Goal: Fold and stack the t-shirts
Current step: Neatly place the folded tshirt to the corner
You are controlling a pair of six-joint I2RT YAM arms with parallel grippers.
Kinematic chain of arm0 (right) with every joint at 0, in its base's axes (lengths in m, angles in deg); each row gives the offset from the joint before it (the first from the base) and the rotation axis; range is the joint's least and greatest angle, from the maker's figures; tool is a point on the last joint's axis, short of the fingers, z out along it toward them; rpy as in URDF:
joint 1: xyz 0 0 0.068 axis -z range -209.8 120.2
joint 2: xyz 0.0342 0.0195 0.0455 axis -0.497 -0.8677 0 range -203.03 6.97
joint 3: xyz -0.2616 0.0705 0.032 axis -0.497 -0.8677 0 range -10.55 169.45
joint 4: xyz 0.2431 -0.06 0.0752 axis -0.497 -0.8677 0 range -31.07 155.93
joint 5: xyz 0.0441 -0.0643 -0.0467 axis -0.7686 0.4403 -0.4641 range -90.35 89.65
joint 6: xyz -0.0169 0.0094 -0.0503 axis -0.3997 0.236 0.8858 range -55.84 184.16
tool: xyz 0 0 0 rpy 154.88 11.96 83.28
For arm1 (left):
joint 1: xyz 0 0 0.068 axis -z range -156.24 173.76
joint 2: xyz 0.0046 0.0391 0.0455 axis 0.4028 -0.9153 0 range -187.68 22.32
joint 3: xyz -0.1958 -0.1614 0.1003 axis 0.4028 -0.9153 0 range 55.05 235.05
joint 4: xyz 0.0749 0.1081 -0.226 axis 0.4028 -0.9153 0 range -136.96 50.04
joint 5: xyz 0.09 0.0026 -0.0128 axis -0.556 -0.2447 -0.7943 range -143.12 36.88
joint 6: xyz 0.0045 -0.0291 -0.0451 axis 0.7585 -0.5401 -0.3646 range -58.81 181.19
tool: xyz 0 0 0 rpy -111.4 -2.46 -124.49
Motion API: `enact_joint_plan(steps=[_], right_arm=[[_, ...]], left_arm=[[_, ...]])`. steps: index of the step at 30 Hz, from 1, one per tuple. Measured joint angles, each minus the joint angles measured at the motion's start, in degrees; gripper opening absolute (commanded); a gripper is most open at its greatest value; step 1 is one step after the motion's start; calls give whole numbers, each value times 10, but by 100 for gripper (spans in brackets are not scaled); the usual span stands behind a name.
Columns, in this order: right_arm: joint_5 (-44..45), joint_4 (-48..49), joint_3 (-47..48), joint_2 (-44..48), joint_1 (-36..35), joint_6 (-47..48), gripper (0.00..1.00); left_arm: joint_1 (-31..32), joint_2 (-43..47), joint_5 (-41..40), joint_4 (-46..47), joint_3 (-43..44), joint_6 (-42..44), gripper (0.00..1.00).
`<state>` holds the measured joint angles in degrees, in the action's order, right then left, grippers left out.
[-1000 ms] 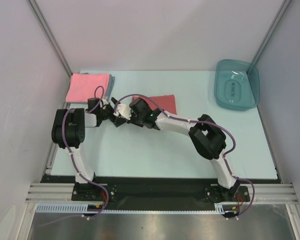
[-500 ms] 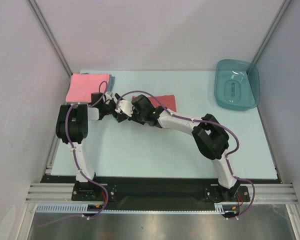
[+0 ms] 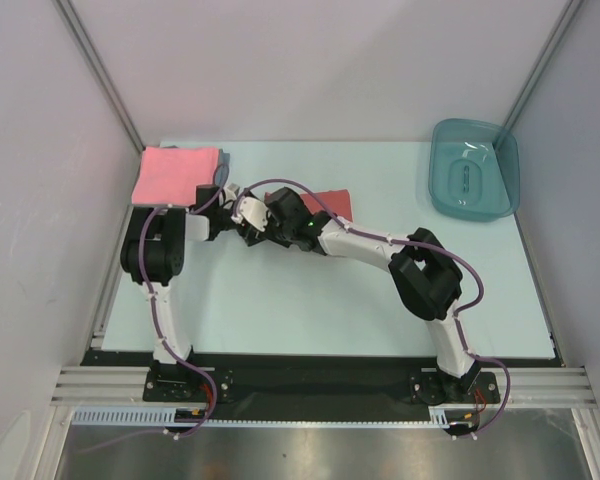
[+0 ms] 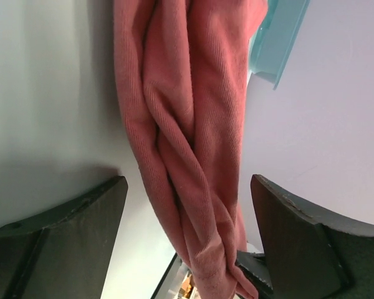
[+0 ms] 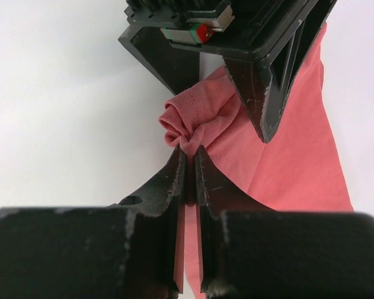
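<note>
Brick-red t-shirt (image 3: 332, 203) lay mid-table, upper centre of the top view, with its body spread toward frame right and its left edge gathered into a bunch. Table (image 3: 310, 310) was pale. Pink t-shirt (image 3: 175, 172) sat folded at upper left on the grey-blue t-shirt (image 3: 223, 160), of which only an edge showed. Teal tub (image 3: 472, 168) was at upper right, well apart.

Both grippers met at the red bunch, just right of the pink stack. Right gripper (image 5: 188, 163) was pinched tight on the gathered edge, with cloth bulging above its tips in the right wrist view. Left gripper (image 4: 188, 180) faced it, jaws wide apart and astride the same twisted cloth. That cloth ran top to bottom down the left wrist view, between the fingers (image 4: 81, 212); contact could not be told.

Judgement: key relation was the bunch sitting inside the left gripper's gap, long axis through it. The stack lay nearer the left arm.
</note>
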<state>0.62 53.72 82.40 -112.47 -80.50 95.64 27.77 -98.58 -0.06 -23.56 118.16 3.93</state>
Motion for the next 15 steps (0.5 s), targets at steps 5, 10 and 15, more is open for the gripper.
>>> enact_joint_plan(steps=[5,10,15], right_arm=[[0,0,-5,0,0,0,0],[0,1,-6,0,1,0,0],[-1,1,-9,1,2,0,0]], left_arm=[[2,-19,2,20,14,-25,84],[8,-45,2,26,48,-33,81],[11,-56,-1,5,72,-29,78]])
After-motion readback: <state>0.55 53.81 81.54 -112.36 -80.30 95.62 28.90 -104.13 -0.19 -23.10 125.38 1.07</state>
